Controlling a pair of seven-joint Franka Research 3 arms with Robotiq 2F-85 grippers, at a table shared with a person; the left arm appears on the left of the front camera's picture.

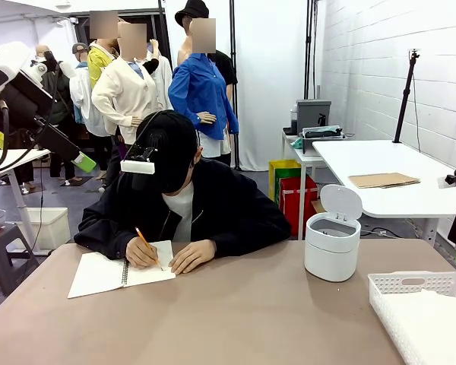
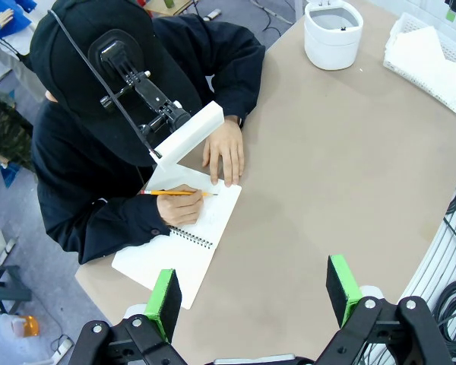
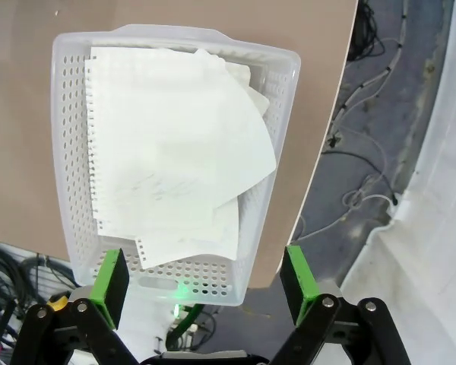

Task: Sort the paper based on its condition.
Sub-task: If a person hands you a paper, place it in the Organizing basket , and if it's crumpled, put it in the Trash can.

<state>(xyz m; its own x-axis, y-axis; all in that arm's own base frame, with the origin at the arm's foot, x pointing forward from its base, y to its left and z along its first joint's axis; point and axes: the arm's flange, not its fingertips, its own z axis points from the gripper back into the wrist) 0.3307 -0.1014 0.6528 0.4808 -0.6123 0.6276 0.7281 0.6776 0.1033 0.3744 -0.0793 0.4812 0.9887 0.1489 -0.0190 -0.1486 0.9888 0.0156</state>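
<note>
I see open surface (image 1: pixel 243 312) mid-way, hemmed by the person's notebook (image 1: pixel 118 271), the white bin (image 1: pixel 332 243) and the basket (image 1: pixel 422 283) of paper (image 3: pixel 175 152).

I'm working in what looks like a robot lab: white curtain (image 1: pixel 270 76) and painted brick wall (image 1: pixel 380 61) behind, camera tripod (image 1: pixel 405 95) on a side table (image 1: pixel 380 163), loose cables (image 3: pixel 365 175) on the floor beside my brown worktop (image 1: pixel 235 319)

Left end effector (image 2: pixel 254 293) and right end effector (image 3: pixel 204 277) both gape wide
</note>
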